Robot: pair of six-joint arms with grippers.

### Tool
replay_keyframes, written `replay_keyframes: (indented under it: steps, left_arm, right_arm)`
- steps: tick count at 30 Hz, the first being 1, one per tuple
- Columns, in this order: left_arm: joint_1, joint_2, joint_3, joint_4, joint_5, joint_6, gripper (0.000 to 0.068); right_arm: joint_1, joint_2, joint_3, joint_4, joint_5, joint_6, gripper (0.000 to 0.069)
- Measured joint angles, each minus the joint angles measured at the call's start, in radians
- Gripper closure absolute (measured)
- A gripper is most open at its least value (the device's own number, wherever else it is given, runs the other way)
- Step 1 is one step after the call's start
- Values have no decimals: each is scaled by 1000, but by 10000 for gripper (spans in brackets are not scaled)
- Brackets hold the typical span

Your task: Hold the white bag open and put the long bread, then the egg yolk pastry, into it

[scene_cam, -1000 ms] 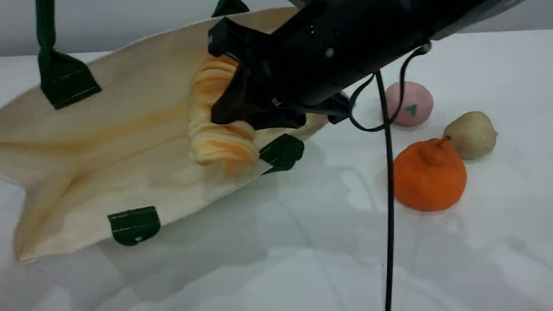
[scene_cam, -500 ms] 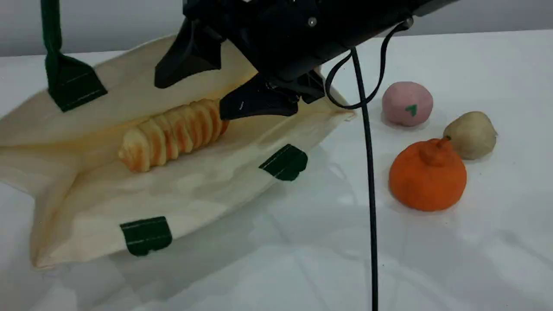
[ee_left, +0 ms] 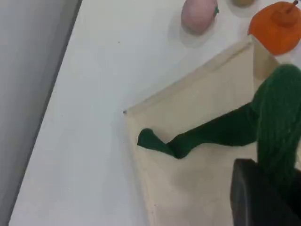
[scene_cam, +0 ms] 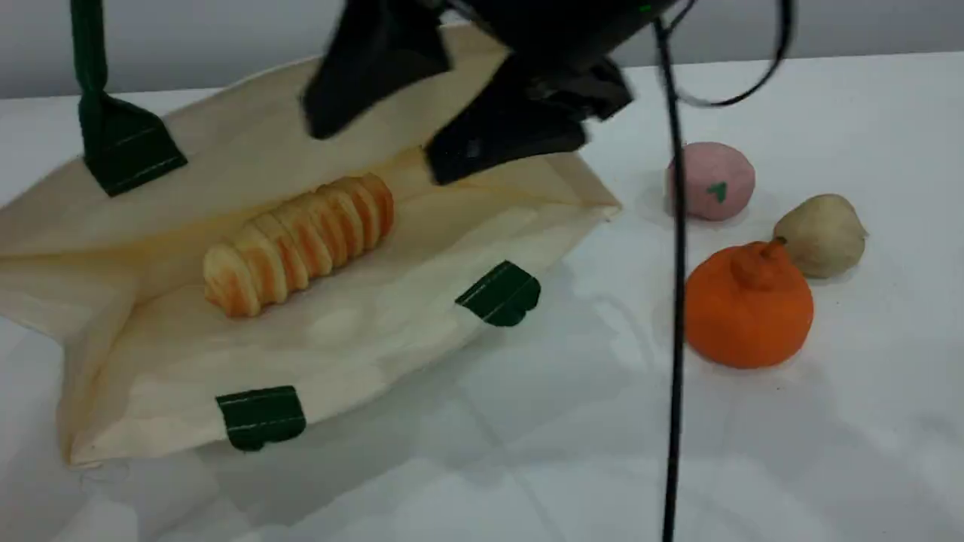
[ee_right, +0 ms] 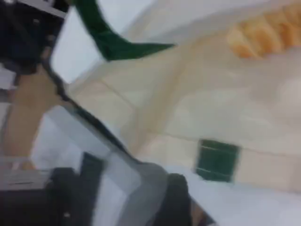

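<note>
The white bag [scene_cam: 361, 331] lies on its side with its mouth held open. Its dark green handle [ee_left: 277, 117] runs up into my left gripper [ee_left: 263, 193], which is shut on it and is out of the scene view. The long bread [scene_cam: 297, 245] lies loose inside the bag, also showing as the bread [ee_right: 263, 33] in the right wrist view. My right gripper [scene_cam: 376, 150] hangs open and empty just above the bag's mouth, clear of the bread. The egg yolk pastry [scene_cam: 821, 235] sits on the table far right, apart from both grippers.
An orange fruit [scene_cam: 749, 305] stands right beside the pastry, and a pink ball [scene_cam: 712, 181] with a green mark lies behind them. The right arm's black cable [scene_cam: 674, 339] hangs down in front of the fruit. A grey wall closes the table's far side.
The right gripper opened and let go of the long bread, which fell and settled deeper in the bag. The gripper then rose.
</note>
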State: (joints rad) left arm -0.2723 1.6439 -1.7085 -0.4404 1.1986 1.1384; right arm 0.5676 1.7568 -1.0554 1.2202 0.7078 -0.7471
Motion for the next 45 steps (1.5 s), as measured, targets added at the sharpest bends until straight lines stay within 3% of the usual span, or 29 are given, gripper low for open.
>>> replay_keyframes:
  steps: [9,18,22,29,41,45]
  left_arm:
    - [0,0,0,0,15,1,600]
    - [0,0,0,-1,23,1,600]
    - [0,0,0,-1,23,1,600]
    - [0,0,0,-3,23,1,600]
    - [0,0,0,-3,23,1,600]
    - [0,0,0,-3,23,0,600]
  right_arm:
    - [-167,-62,0,-364,-34,209,119]
    - [-396,-40,-21,-447,-200,204,120]
    - [-455,1,-53,-485,-201,204,120]
    - [-469,120,-93,-605,-218,264,122]
    - [-469,223,-101,-1012,-203,568,122]
    - [-469,238,-100,-1064,-220,605,122]
